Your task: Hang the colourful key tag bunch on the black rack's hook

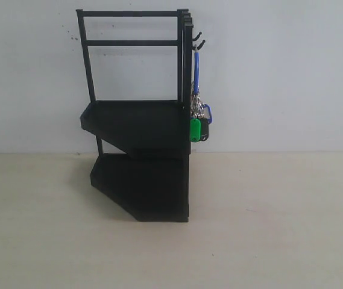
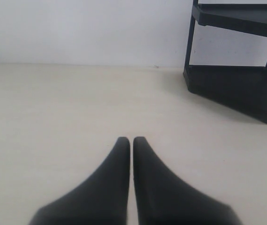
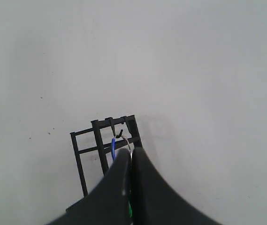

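Hanging by its blue loop (image 1: pixel 196 69) from a small hook (image 1: pixel 199 42) at the top of the black rack (image 1: pixel 141 120), the colourful key tag bunch (image 1: pixel 199 123) dangles beside the upper shelf's edge with its weight pulling the loop straight, so I judge the task done. The left hand (image 2: pixel 131 139) sits low over the counter (image 2: pixel 53 117), closed on nothing and well apart from the rack. The right hand (image 3: pixel 131 151), likewise closed and empty, points toward the hook from a distance, leaving the hook alone to carry the bunch.
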Controlling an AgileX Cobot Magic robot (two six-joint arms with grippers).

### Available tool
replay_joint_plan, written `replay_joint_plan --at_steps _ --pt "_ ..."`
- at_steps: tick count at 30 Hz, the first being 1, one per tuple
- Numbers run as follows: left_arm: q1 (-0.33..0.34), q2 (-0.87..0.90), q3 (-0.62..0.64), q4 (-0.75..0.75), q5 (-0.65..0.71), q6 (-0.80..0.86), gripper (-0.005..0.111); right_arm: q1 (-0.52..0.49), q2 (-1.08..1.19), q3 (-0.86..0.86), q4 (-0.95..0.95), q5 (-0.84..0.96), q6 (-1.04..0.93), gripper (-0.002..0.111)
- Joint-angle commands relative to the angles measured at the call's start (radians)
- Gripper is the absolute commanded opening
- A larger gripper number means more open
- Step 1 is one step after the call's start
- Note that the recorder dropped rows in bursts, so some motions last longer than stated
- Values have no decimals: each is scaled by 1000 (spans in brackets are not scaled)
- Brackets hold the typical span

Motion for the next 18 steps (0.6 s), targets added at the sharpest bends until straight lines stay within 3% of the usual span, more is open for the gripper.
replay_joint_plan --at_steps 1,11,18 --pt "2 4 -2 -3 -2 0 4 -7 -4 7 -9 16 -9 0" --pt "2 4 -2 -3 -2 0 4 -7 -4 7 -9 7 101 0" --pt "2 4 -2 -3 -2 0 4 -7 -4 7 -9 11 3 0"
